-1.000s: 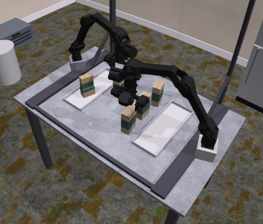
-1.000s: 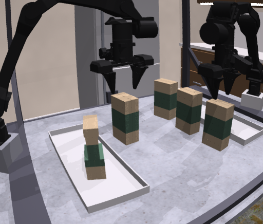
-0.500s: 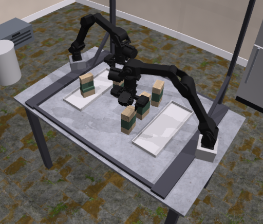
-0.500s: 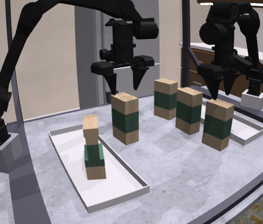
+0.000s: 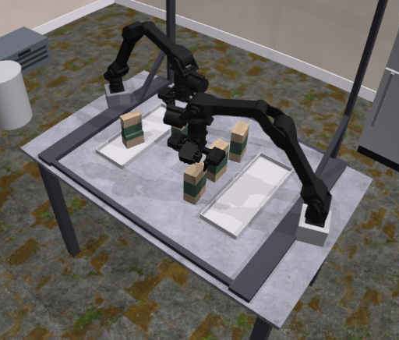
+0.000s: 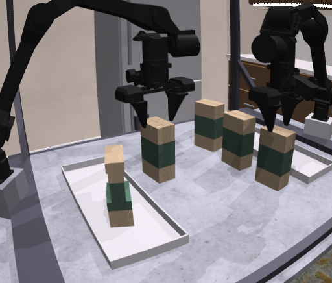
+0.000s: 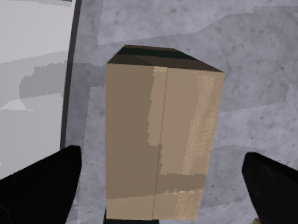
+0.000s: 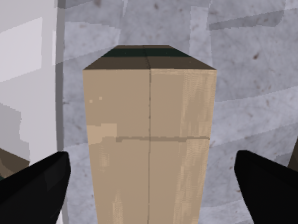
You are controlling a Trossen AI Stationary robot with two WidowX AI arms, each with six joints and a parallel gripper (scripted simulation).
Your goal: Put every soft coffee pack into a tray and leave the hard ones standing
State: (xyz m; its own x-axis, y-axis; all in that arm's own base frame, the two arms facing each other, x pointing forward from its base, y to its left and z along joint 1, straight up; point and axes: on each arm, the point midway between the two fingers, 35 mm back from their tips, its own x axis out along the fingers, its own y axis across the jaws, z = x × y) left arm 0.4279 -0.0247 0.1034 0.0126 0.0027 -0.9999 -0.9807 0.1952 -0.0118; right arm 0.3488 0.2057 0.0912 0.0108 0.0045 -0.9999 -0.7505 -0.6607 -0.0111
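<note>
Above two upright tan-and-green coffee bricks (image 5: pixel 194 188) (image 6: pixel 275 159) (image 7: pixel 155 135) (image 8: pixel 150 120), we position left claw (image 5: pixel 197 163) (image 6: pixel 278 127) (image 7: pixel 165 159) and right claw (image 5: pixel 177 106) (image 6: pixel 158 123) (image 8: pixel 153 161) open, presumably for squeeze-testing their broad faces.

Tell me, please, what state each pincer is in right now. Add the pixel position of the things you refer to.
Left pincer (image 5: pixel 206 161) (image 6: pixel 277 127) (image 7: pixel 161 152): open, holding nothing.
Right pincer (image 6: pixel 158 123) (image 8: pixel 152 154): open, holding nothing, above a standing pack (image 6: pixel 158 150) (image 8: pixel 150 110).
</note>
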